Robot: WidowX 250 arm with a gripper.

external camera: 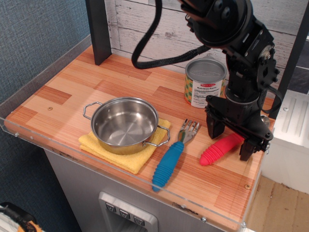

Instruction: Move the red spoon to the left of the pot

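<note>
The red spoon point(219, 149) lies on the wooden counter at the right, its ribbed red handle pointing to the lower left; its silver bowl is hidden behind my gripper. My gripper point(231, 140) is open and low over the spoon, one finger on each side of the upper end of the handle. The fingers do not visibly touch it. The shiny steel pot point(124, 124) with wire loop handles stands empty on a yellow cloth point(123, 157) at the front middle, well left of the spoon.
A blue-handled fork point(172, 158) lies between the pot and the spoon. A labelled tin can point(203, 82) stands behind my gripper. A dark post point(99, 30) rises at the back left. A clear rim point(120, 174) edges the counter.
</note>
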